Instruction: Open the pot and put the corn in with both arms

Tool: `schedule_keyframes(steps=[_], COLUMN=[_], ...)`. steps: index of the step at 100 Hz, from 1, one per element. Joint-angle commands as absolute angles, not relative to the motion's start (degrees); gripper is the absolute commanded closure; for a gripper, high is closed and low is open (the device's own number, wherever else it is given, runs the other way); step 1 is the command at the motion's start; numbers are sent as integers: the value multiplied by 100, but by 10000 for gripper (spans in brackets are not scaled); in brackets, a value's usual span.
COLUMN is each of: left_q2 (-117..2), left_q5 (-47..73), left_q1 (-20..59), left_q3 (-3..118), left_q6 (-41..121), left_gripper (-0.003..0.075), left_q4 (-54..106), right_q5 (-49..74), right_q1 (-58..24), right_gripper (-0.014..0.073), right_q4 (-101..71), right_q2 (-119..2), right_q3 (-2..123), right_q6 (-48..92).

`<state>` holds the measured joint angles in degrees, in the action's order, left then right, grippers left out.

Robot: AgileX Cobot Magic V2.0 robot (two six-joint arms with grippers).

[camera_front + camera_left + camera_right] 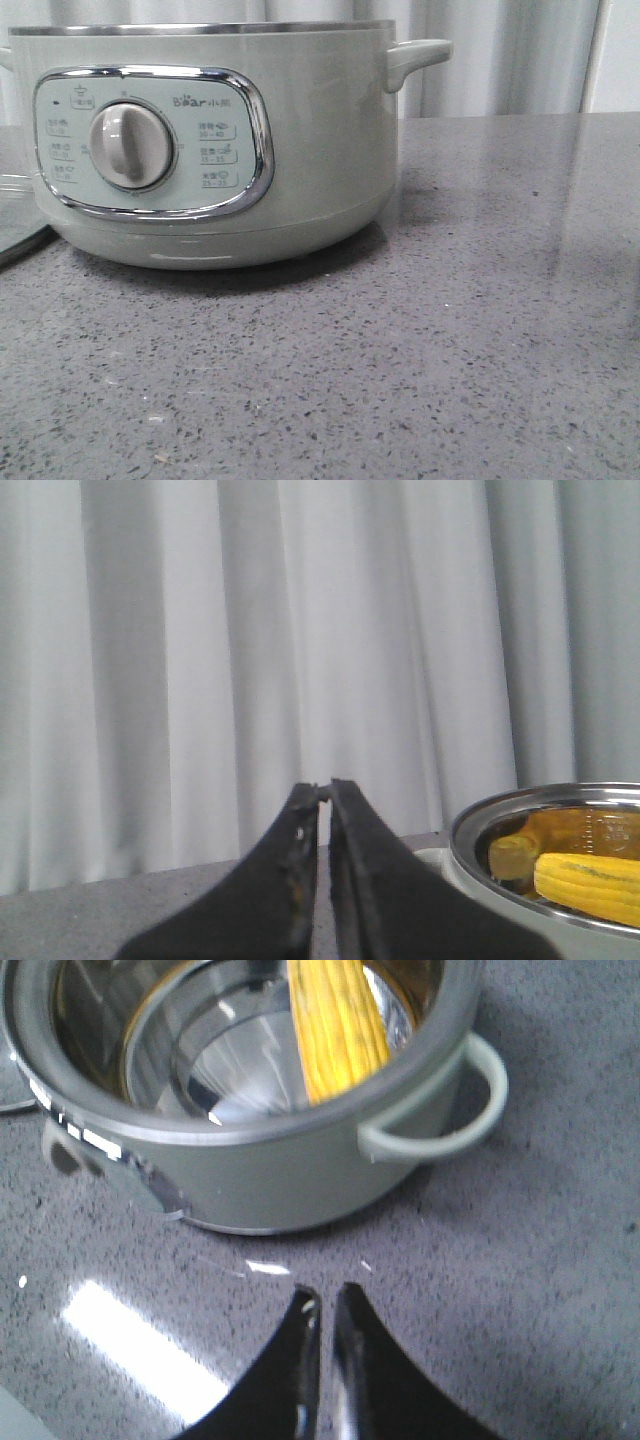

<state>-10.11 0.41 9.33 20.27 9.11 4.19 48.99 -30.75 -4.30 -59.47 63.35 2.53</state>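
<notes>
Toward the left side of the grey speckled table point(470, 330), close to my front camera, I see the pot point(215, 140) standing upright, its chrome-framed control panel point(150, 140) and cream dial point(125, 145) facing me and one side handle point(415, 55) sticking out to the right. At the table's left edge, just beside the pot's base, a sliver of what looks like a glass lid point(20, 225) lies flat; I cannot tell whether it touches the pot. The pot is open, with no cover on its steel rim point(250, 1125). Through the right wrist camera I look down into the shiny inner bowl and find the corn point(335, 1025) inside, leaning against the wall on the side nearest the looped handle point(450, 1110). The left wrist camera confirms it: the yellow cob point(590, 885) lies within the rim, its reflection showing in the metal beside it. My left gripper point(325, 792) hangs clear of the pot, out over the table with the pale curtain point(250, 660) behind it, its jaws drawn together to a hairline gap and nothing between them. My right gripper point(323, 1295) sits above bare tabletop just beside the pot's outer wall, its fingers likewise nearly touching and holding nothing. Neither arm appears in the front camera.
</notes>
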Motion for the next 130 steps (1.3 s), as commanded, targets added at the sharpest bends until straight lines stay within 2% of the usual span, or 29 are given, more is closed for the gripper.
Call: schedule_keyframes(steps=[1,30,47,61,77,130], left_q2=[-763,-93,-86,-86,-86,-86], left_q5=[184,624,563,562,661,651], left_q1=[976,976,976,976,976,976], left_q3=[2188,2004,1683,1494,1449,1449], left_q6=[884,884,884,884,884,884], left_gripper=[741,741,741,741,741,741], left_q4=[676,685,815,1097,1097,1111], right_q5=[4129,2748,2029,1909,1939,2163], right_q1=[-3074,-3074,-3074,-3074,-3074,-3074], right_gripper=[667,667,667,667,667,667], right_q4=[-465,-465,-465,-455,-455,-455], right_q2=[-5244,-3042,-1854,-1215,-885,-885], right_q3=[5812,3808,3162,2883,2690,2679], right_q6=[273,188,188,188,188,188])
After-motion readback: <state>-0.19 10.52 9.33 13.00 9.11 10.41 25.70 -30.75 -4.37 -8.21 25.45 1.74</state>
